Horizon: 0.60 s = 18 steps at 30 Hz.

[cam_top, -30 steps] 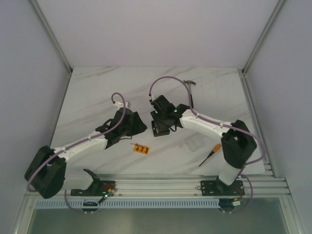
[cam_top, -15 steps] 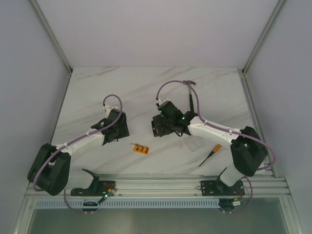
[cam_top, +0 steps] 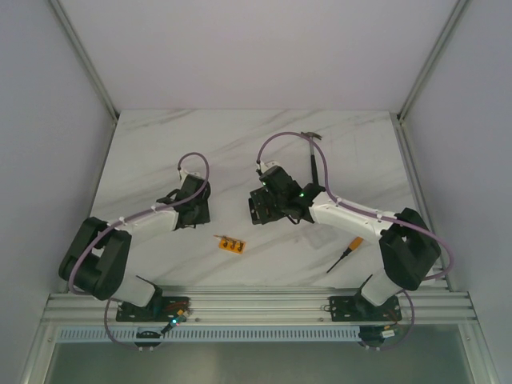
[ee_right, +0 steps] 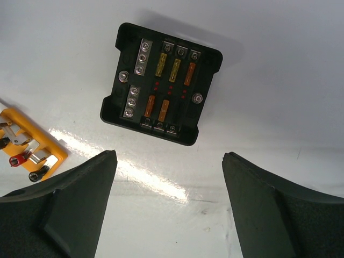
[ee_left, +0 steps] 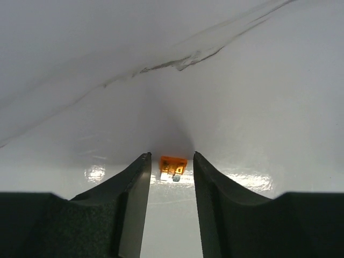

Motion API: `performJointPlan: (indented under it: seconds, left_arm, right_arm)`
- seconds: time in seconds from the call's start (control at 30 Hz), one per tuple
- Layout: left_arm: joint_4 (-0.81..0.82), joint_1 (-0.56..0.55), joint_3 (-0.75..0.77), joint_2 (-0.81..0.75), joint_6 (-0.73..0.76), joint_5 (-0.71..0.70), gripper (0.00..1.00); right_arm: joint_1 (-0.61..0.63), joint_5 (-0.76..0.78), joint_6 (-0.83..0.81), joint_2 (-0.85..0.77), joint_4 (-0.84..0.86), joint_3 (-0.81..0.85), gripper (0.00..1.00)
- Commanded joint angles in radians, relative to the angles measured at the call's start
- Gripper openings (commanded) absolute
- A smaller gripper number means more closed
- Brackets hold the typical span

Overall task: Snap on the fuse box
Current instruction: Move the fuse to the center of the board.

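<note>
only right wrist shows fuse box (ee_right: 161, 83) slots

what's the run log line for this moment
left end effector: open, jaws either side of orange fuse on table, not touching | right end effector: open, above fuse box, no contact | fuse box: slots exposed

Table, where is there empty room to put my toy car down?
The far left of the table, behind the left arm, is bare. So is the near patch between the orange strip and the screwdriver. The middle is crowded: the fuse box sits right by the right end effector.
</note>
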Motion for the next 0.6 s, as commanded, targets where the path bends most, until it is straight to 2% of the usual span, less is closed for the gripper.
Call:
performJointPlan:
  seconds: [0.0, 0.17, 0.37, 0.57]
  left_arm:
    - [-0.031, 0.001, -0.004, 0.056, 0.030, 0.064, 0.44]
    - [-0.055, -0.043, 0.008, 0.085, 0.028, 0.081, 0.36]
    - [-0.077, -0.106, -0.007, 0.071, -0.035, 0.082, 0.31]
    - [-0.097, -0.125, -0.004, -0.019, -0.084, 0.022, 0.40]
  right_arm:
    - [0.002, 0.014, -0.007, -0.017, 0.022, -0.005, 0.87]
    - [0.002, 0.011, -0.010, -0.015, 0.023, 0.000, 0.87]
    - [0.002, 0.018, -0.013, -0.021, 0.021, -0.007, 0.88]
    - [0.002, 0.017, -0.012, -0.023, 0.022, -0.012, 0.88]
